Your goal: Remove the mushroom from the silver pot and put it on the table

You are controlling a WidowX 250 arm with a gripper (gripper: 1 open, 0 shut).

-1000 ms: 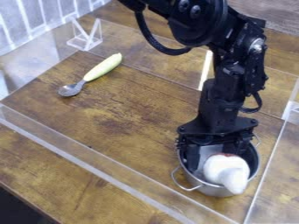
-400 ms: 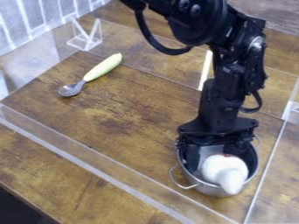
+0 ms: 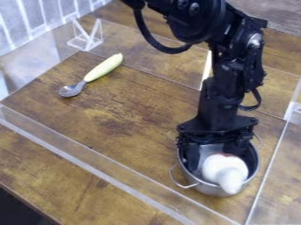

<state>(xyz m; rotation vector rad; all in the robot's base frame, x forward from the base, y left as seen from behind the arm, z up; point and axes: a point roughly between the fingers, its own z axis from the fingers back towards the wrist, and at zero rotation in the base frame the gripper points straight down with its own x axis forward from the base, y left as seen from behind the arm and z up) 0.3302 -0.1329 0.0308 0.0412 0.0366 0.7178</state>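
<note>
The silver pot (image 3: 188, 181) stands on the wood table (image 3: 129, 105) at the lower right. Inside it lies the cream-white mushroom (image 3: 226, 172), its narrower stem end toward the front right rim. My black gripper (image 3: 217, 151) points straight down into the pot, open, with its fingers spread on either side of the mushroom's upper part. I cannot tell whether the fingertips touch the mushroom. The back half of the pot is hidden behind the gripper.
A yellow-handled spoon (image 3: 91, 74) lies on the table at the upper left. Clear acrylic panels (image 3: 70, 145) edge the work area along the front and right, and a small clear stand (image 3: 84, 35) sits at the back left.
</note>
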